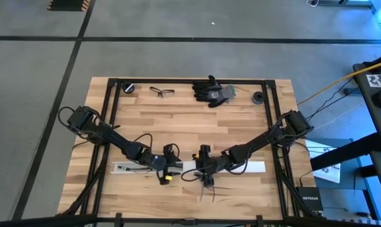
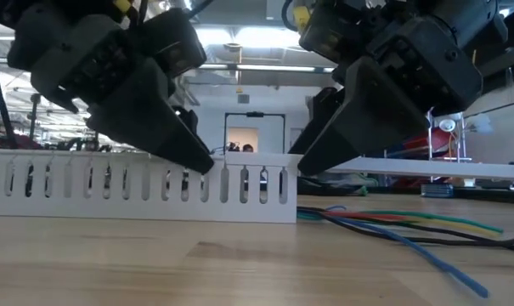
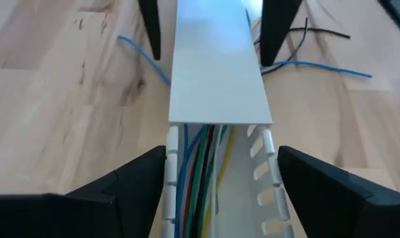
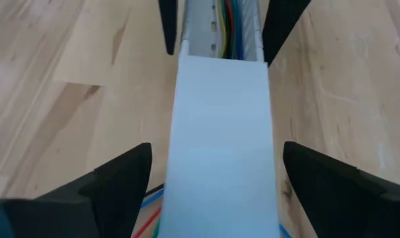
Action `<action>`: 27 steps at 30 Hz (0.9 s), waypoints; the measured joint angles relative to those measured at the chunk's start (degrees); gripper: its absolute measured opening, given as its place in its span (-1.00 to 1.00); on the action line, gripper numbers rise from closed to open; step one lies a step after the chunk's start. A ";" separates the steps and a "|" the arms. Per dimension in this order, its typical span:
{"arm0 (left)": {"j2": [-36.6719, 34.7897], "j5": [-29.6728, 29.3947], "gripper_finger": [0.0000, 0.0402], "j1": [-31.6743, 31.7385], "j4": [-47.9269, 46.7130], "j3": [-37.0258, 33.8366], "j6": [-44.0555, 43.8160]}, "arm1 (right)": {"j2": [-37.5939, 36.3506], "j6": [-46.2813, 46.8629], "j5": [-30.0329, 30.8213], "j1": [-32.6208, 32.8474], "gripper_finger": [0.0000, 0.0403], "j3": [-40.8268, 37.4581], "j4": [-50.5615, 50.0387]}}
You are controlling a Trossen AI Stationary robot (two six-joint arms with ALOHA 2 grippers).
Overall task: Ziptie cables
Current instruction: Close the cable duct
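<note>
My left gripper and right gripper spread wide astride the slotted white plastic duct holding smooth coloured cables.

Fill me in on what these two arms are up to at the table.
Both arms are bent over a white slotted cable duct lying near the middle of the table. The left gripper straddles its open section, where coloured cables run inside; the right gripper straddles the flat white cover over the other section. Both sets of jaws stand wide on either side of the duct, gripping nothing. More cable ends spill out onto the wooden table. No zip tie is visible.
</note>
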 joint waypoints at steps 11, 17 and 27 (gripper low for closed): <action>0.23 -0.03 -0.02 0.29 -0.18 0.07 0.20 | -1.06 -0.02 -0.07 0.00 0.63 1.09 -0.08; 0.20 -0.03 -0.06 0.29 -0.45 0.11 0.25 | -2.50 -0.02 -1.62 0.00 0.62 4.20 -5.78; 0.16 -0.05 -0.06 0.29 -1.17 0.15 0.25 | -2.25 2.75 -1.62 -0.49 -0.05 6.84 -11.06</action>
